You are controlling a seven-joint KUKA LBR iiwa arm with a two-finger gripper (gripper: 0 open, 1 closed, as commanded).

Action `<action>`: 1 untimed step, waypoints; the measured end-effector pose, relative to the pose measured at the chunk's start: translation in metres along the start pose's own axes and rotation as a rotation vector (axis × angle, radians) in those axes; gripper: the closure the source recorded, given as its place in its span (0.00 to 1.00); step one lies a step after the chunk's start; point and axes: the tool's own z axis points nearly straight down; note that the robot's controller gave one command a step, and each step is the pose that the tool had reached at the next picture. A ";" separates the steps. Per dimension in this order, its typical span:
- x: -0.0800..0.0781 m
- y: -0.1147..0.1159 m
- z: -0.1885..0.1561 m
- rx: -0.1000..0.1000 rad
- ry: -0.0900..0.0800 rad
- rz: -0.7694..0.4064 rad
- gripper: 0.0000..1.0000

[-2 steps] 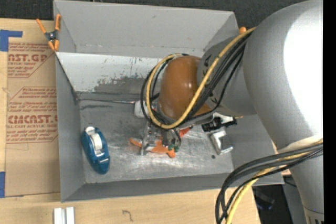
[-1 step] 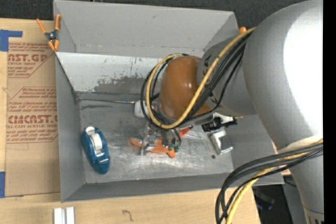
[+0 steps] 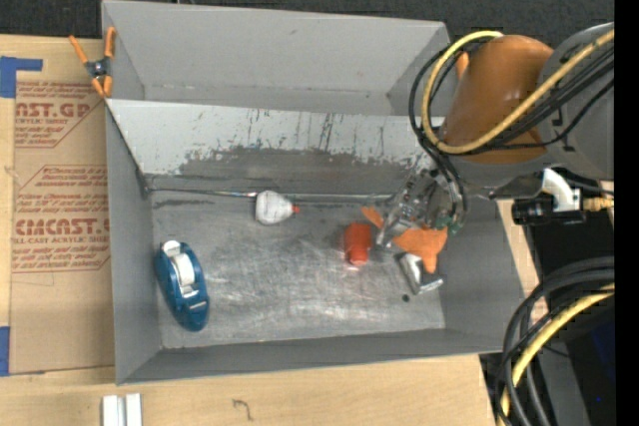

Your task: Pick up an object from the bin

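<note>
Red print stood on the cardboard sheet [image 3: 50,165] lying at nine o'clock of the bin [image 3: 130,244]. Large slanted letters read "CAST.GP" near its top, cut off at the left edge, and lower down something like "CMCAST.G". Beneath that a small line read roughly "ALL CAST ACRYLIC SHEET". The other fine lines were too small to read.

Bin [image 3: 300,289] holds blue dispenser [image 3: 182,286], white knob [image 3: 272,208], red cylinder [image 3: 357,243].
</note>
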 end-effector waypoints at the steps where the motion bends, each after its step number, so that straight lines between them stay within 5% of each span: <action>1: 0.002 0.002 0.002 0.000 0.004 -0.004 1.00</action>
